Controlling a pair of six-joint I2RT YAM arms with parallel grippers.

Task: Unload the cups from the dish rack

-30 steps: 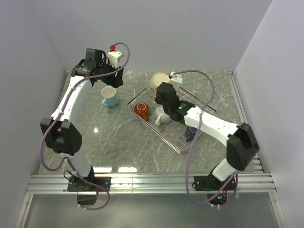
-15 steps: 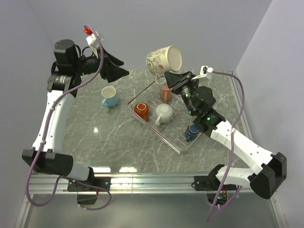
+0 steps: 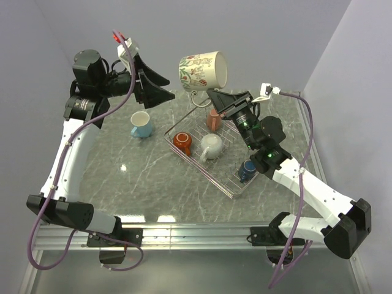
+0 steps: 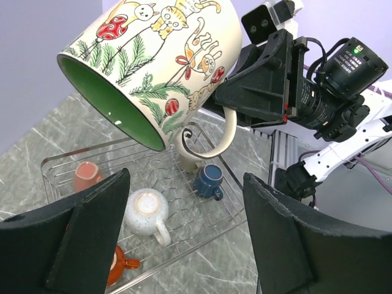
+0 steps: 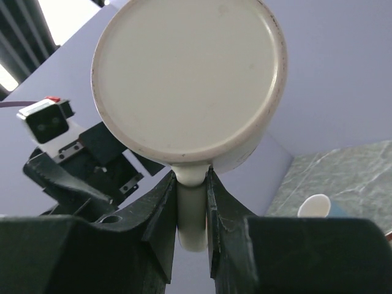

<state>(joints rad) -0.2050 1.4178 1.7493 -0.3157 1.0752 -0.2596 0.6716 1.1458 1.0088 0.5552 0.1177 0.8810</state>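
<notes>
A grey-green marble table [image 3: 147,177] sits between plain lavender walls. From above, the wire dish rack [image 3: 199,166] lies right of centre. It holds an orange-red mug [image 3: 182,142], a white mug [image 3: 211,147], a pinkish mug [image 3: 213,120] and a dark blue mug [image 3: 247,169]. A light blue mug [image 3: 141,124] stands on the marble to the rack's left. High over the rack's far end, the right gripper [image 3: 212,95] holds the big cream mug [image 3: 201,70] on its side. The left gripper [image 3: 162,87] faces it with jaws spread wide, close by but not touching.

The left wrist view shows that mug's green inside and painted cats between its own black fingers [image 4: 92,233], which grip nothing. The mouth is turned toward this arm, probably to offer the body for a hand-over.

In the right wrist view, the jaws are pinched narrow on the mug's handle [image 5: 193,214]. That leaves the pale base [image 5: 187,79] and the sides free for the other arm to take.
</notes>
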